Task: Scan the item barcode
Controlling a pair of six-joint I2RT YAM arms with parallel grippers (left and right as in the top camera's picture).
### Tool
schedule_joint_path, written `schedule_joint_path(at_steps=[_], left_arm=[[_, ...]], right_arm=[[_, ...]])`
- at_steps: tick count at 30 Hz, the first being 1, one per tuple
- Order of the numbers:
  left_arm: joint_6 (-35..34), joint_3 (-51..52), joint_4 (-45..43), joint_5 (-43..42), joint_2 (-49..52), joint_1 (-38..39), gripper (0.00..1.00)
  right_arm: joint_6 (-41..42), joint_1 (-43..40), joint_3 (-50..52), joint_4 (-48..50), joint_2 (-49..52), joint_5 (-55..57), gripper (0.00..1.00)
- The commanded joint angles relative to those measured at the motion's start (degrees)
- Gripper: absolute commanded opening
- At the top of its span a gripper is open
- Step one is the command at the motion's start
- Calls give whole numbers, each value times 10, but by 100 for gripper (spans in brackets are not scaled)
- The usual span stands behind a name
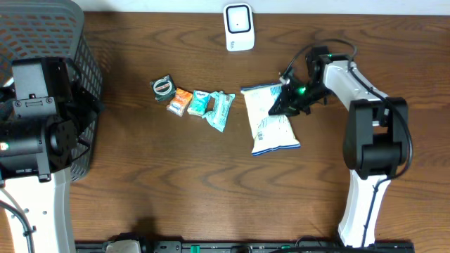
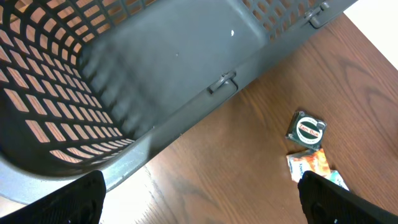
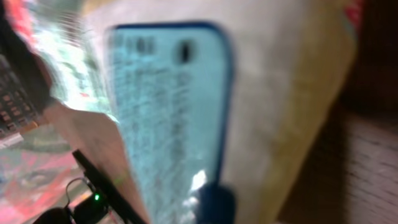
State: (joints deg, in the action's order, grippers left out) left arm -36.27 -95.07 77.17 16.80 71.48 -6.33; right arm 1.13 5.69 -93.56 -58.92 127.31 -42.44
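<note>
at mid-right, right hand [image 1: 283, 100] pinches bag [image 1: 274, 128]

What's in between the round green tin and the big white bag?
The overhead view shows three small things between the round tin and white bag: an orange packet, a teal packet and a bigger teal wrapper, side by side.
</note>
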Motion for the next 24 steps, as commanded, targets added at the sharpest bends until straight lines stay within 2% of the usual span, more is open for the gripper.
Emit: schedule_joint_path(at_steps=[1,7,13,16,24], left_arm=[[-9,3,2,6,0,-3,97],[-9,3,2,6,0,-3,98],[-9,3,2,6,0,-3,98],[-9,3,2,6,0,-3,98],[-9,3,2,6,0,-3,98]], right_arm=[[5,-2,-6,33,-115,-68,1],[21,1,-6,104,-240,-157,1],[56,1,-5,146,-260,-302,1],[71,1,-5,150,-259,-305,1],[184,2,-5,150,-259,-276,1]])
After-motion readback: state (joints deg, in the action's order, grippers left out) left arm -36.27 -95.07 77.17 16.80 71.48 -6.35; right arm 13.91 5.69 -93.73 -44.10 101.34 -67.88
